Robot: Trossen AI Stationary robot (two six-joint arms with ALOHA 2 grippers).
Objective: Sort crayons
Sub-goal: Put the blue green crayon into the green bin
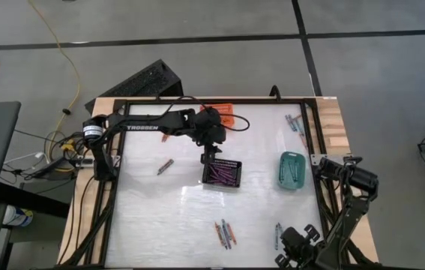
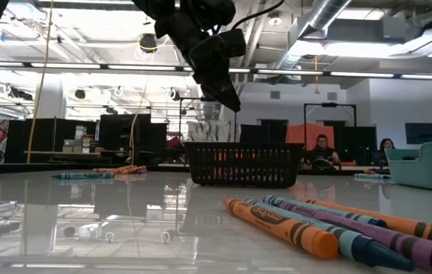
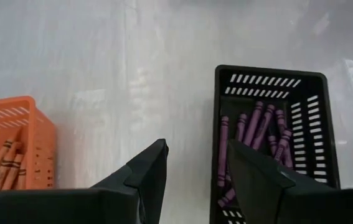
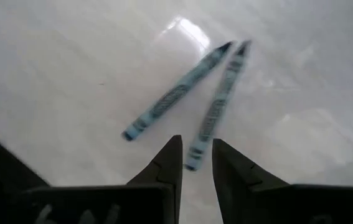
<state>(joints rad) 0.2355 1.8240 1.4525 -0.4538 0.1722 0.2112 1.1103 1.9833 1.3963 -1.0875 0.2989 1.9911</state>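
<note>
My left gripper (image 1: 211,155) (image 3: 195,171) hangs open over the far-left edge of the black basket (image 1: 222,174) (image 3: 269,137), which holds purple crayons (image 3: 260,140). Nothing is between its fingers. My right gripper (image 4: 195,163) (image 1: 285,241) is low over the table's near right, open by a narrow gap. Two teal-blue crayons (image 4: 192,102) (image 1: 278,231) lie flat there. The near end of one (image 4: 193,163) shows between the fingertips. The orange basket (image 1: 219,114) (image 3: 11,155) holds orange crayons. The teal basket (image 1: 292,169) stands at the right.
Loose crayons (image 1: 166,166) lie near the front middle (image 1: 223,233) (image 2: 315,228), at the far right (image 1: 296,124) and singly left of the black basket. A black frame (image 1: 313,150) borders the white tabletop. People sit in the room beyond (image 2: 322,148).
</note>
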